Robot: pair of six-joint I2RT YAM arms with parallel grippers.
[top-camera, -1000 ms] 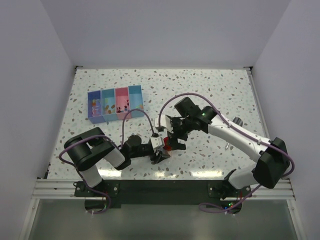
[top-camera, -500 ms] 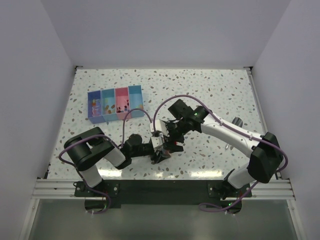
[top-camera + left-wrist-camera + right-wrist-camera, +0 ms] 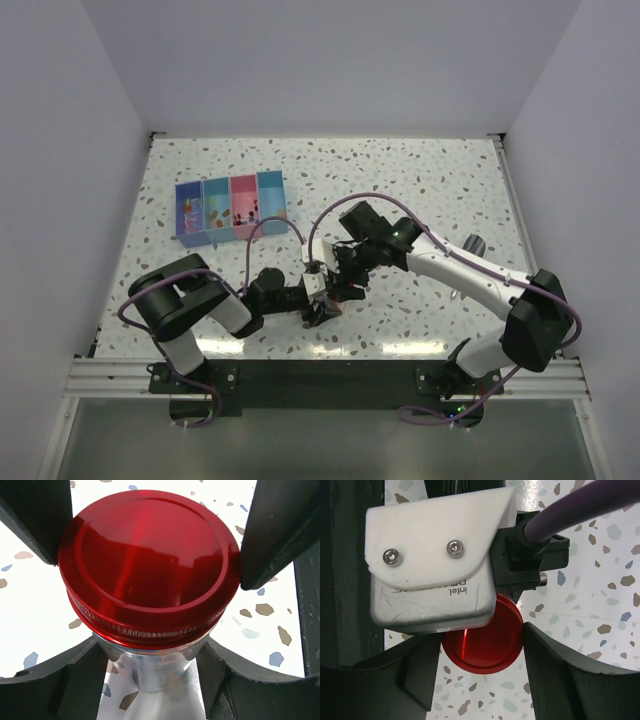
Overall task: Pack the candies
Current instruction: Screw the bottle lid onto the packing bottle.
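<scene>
Four-compartment tray (image 3: 231,178) at far left of tabletop (image 3: 420,180). Candies (image 3: 228,213) lie as small coloured specks in its compartments (too small to count). Clear jar (image 3: 150,672) with red lid (image 3: 150,555) sits near front centre, well apart from tray; contents not discernible. Left pincer (image 3: 152,647) clamped on jar body below lid; arm folded low, reaching rightward. Right pincer (image 3: 482,640) set over lid, fingers pressed against lid rim on both sides; arm arches in from right.
</scene>
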